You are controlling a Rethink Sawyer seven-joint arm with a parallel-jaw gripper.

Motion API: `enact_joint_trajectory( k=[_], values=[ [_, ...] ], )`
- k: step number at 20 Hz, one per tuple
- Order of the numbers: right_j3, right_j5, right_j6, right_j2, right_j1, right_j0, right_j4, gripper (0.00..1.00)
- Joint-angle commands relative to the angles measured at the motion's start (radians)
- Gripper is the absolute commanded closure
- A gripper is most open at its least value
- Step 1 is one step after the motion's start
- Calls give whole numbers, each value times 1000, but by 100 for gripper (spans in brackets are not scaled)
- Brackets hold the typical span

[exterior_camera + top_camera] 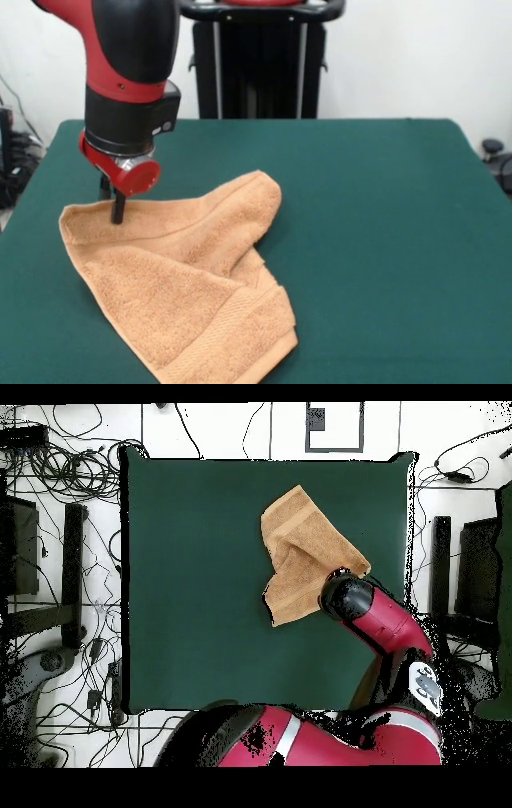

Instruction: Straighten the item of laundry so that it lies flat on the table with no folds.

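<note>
Room's pretty plain: white wall (400, 56) behind the black pedestal frame (260, 64), which stands dead centre at the back. Seen from overhead, the floor (230, 424) is pale tile with dark seams, and black cables (60, 454) are tangled all over it left of the pedestal's spot. A dark-bordered white square (334, 426) is marked on the floor opposite the pedestal. Dark chairs or stands (470, 569) sit along both sides. Lighting is even, no hard shadows.

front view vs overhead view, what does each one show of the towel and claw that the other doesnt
Only the front view shows the claw, its dark tips down at the towel's far left corner, and the raised fold running across the cloth. Only the overhead view shows the whole green table and the cables on the floor around it. Both show the towel crumpled, with the arm over one corner.
</note>
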Motion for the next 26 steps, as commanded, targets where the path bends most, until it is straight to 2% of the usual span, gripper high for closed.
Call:
enact_joint_trajectory(
  k=[1, 11, 26],
  values=[
    [33, -16, 86, 171, -19, -1, -37, 100],
    [19, -12, 100, 153, -12, 8, -32, 100],
    [69, -30, 74, 155, -58, -6, -71, 100]
  ],
)
